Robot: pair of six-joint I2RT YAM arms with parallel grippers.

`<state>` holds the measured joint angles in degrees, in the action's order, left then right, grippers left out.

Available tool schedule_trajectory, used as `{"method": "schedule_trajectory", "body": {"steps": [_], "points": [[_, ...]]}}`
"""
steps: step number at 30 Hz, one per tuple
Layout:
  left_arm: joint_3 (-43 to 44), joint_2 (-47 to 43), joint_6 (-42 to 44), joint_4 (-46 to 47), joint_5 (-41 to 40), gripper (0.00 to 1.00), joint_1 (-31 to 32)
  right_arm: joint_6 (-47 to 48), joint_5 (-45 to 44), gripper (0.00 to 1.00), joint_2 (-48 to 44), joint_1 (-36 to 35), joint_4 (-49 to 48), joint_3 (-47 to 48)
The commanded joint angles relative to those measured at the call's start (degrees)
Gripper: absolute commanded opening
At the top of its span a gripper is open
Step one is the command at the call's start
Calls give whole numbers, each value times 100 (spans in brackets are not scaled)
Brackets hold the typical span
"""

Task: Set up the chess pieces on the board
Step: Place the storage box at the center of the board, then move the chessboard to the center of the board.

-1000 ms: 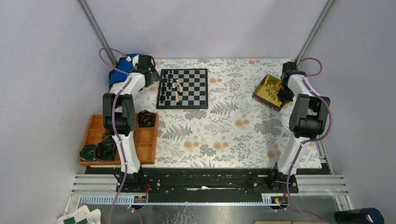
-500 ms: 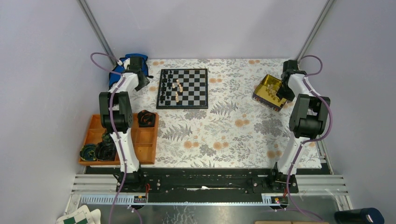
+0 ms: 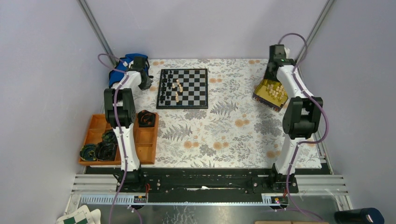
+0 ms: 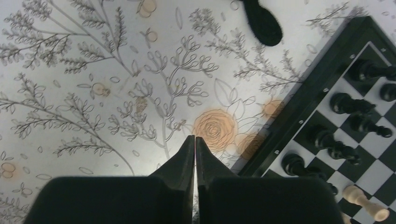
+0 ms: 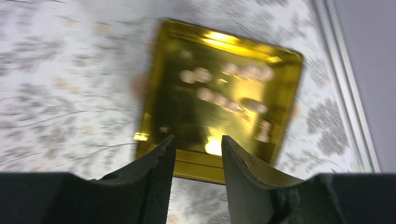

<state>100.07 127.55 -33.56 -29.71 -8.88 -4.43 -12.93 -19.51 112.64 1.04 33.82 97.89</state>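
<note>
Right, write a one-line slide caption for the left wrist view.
Shut left gripper over floral cloth, beside the board corner holding black chess pieces.

1 board (image 3: 196, 88), perhaps 25 chess pieces (image 4: 348, 103)

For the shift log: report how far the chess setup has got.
Done: black pieces line the board's left side, a few pale ones mid-board. In hand: nothing; left gripper shut and empty beside the board, right gripper open over the gold tin. Left: pale pieces in the tin.
</note>
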Motion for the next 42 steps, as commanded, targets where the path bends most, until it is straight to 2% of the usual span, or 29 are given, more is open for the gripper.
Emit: {"method": "schedule_trajectory", "body": {"steps": [1,7,20,30,42], "points": [[404,186,81,-138,237,5,54,308,274,47,348,-689,-75,884],[558,297,192,-147,371,0,149,176,662,42,1243,-1199,87,1790],[1021,748,175,-148,659,0,422,133,1401,32,2601,-1774,243,3307],[964,800,217,-146,682,0,572,18,1941,30,3270,-2165,198,3728],[996,866,333,-139,748,0,951,-97,2276,30,3509,-2306,-42,3611]]}}
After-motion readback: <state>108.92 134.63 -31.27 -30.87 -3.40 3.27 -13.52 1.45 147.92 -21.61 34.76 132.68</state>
